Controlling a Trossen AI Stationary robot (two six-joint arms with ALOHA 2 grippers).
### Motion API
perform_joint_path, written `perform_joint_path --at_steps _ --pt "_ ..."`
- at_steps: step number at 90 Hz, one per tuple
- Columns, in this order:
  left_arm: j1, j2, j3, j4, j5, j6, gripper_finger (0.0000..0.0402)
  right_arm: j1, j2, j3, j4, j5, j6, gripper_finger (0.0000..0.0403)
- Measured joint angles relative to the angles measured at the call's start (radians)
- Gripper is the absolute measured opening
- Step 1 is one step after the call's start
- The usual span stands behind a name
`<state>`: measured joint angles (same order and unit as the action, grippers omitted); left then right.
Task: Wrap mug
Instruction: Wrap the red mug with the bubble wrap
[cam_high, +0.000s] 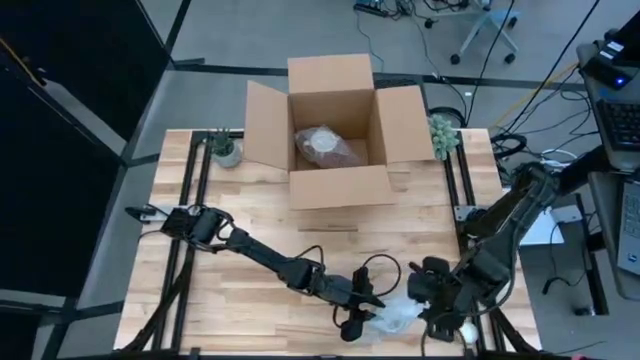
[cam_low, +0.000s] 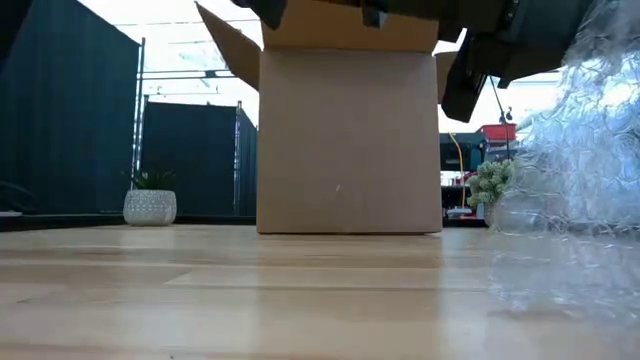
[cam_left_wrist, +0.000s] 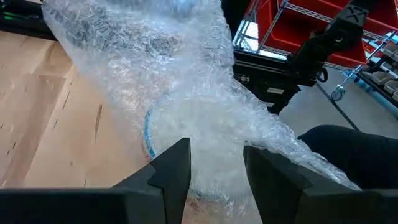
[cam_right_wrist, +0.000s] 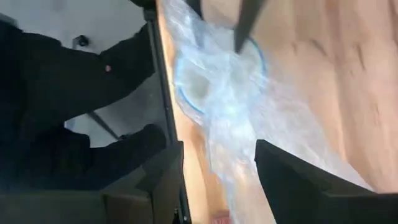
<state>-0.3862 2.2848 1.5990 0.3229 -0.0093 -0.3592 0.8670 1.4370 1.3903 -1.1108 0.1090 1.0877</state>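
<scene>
A white mug (cam_left_wrist: 186, 140) with a blue rim lies swathed in clear bubble wrap (cam_high: 398, 315), between both end effectors.

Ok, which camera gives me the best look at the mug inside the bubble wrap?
Left wrist view: the mug shows its blue rim through the bubble wrap, just past the open left gripper. Right wrist view shows the rim blurrier. High view shows a pale bundle only; low view, only wrap.

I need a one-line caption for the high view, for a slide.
Both arms meet at the table's near edge: left gripper and right gripper flank a bubble-wrapped mug; an open cardboard box stands beyond.
</scene>
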Motion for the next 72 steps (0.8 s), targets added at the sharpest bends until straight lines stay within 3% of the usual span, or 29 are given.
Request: perform_joint_path --at_steps 12,17,41,51,72 --pt "0.0 0.0 0.0 0.0 0.0 0.0 0.0141 0.034 -0.003 -0.003 -0.052 0.26 0.06 0.0183" --pt "0.0 0.0 0.0 0.0 0.0 0.0 0.0141 0.041 0.006 -0.022 -0.035 0.31 0.065 0.0183" --pt "0.0 0.0 0.0 0.0 0.001 0.0 0.0141 0.016 0.059 -0.159 0.241 0.301 0.019 0.0183" --pt "0.0 0.0 0.0 0.001 0.001 0.0 0.0141 -0.011 0.093 -0.212 0.359 0.234 -0.043 0.0183" --pt "0.001 0.0 -0.001 0.006 0.001 -0.001 0.0141 -0.071 0.187 -0.277 0.4 0.141 -0.055 0.0183"
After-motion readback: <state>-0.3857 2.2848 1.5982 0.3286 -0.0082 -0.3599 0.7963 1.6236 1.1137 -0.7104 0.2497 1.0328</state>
